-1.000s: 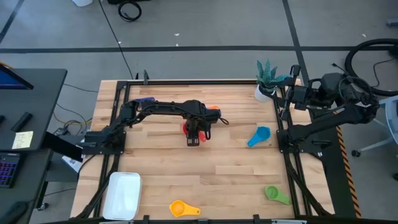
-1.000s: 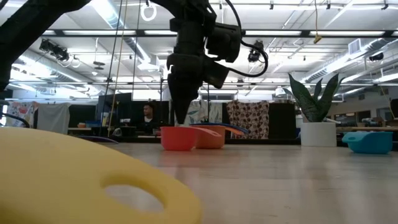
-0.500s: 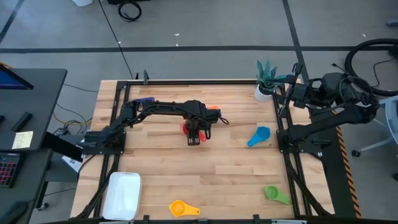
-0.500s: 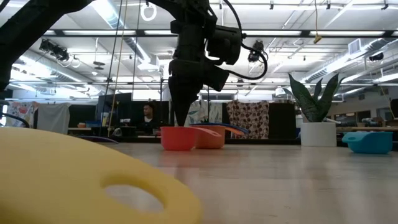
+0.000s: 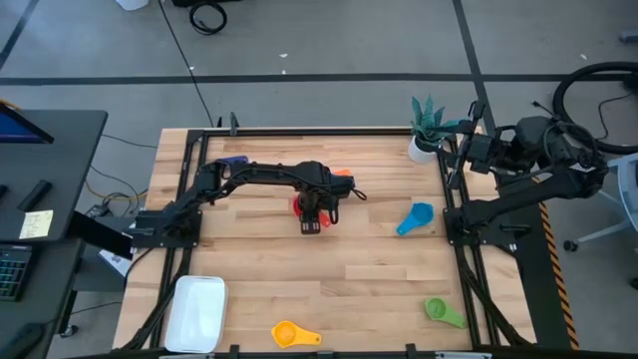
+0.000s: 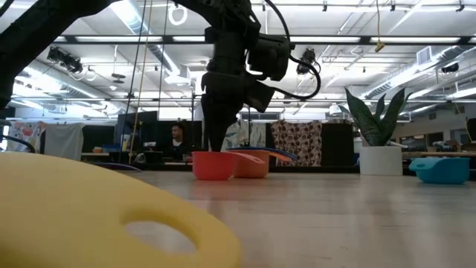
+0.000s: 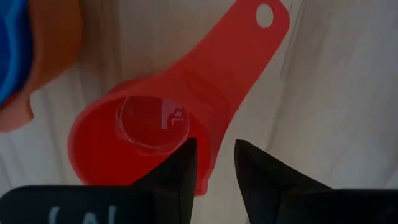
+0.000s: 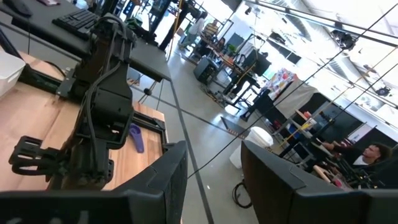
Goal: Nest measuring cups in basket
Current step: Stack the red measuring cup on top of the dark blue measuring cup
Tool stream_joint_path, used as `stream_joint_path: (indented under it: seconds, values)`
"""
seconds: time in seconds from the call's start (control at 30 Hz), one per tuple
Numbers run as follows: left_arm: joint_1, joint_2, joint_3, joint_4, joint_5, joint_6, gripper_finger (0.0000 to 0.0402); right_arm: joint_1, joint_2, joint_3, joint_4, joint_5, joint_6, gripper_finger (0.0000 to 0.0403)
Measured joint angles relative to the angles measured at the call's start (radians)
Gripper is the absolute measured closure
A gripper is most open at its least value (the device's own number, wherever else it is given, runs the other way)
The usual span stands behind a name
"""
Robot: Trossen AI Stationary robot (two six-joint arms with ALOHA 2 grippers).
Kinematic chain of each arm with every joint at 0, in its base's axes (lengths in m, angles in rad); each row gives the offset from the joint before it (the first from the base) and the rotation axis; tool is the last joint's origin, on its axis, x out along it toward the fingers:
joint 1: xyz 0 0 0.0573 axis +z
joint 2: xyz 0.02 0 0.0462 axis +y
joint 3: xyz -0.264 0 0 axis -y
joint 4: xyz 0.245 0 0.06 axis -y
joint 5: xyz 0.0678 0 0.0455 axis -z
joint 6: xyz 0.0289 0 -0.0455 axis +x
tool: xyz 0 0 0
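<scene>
Left arm (image 5: 261,176): dark, slim jointed links, black cable looping beside the wrist.
Left gripper (image 7: 214,163): two black wedge-shaped fingers, matte, pale markings on the housing beneath.
Right arm (image 5: 523,189): same dark build, bulky black joint block, cables trailing off the shoulder end.
Right gripper (image 8: 214,177): two broad dark fingers, smooth, flat-faced, plain.

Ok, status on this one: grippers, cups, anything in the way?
Left gripper open, straddling the red plastic measuring cup's rim, mid-table. Right gripper open, parked at the table's edge. Orange cup close alongside.
</scene>
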Motion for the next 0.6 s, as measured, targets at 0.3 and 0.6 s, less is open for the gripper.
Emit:
stream_joint_path:
  seconds: [0.3, 0.6]
  values:
    - [0.0, 0.025, 0.001, 0.015, -0.024, 0.002, 0.029, 0.0, -0.001, 0.0, 0.0, 0.0, 0.0, 0.0247]
    - [0.001, 0.047, 0.001, 0.01, -0.043, -0.003, 0.0291, 0.0, -0.001, 0.0, 0.0, 0.0, 0.0, 0.0247]
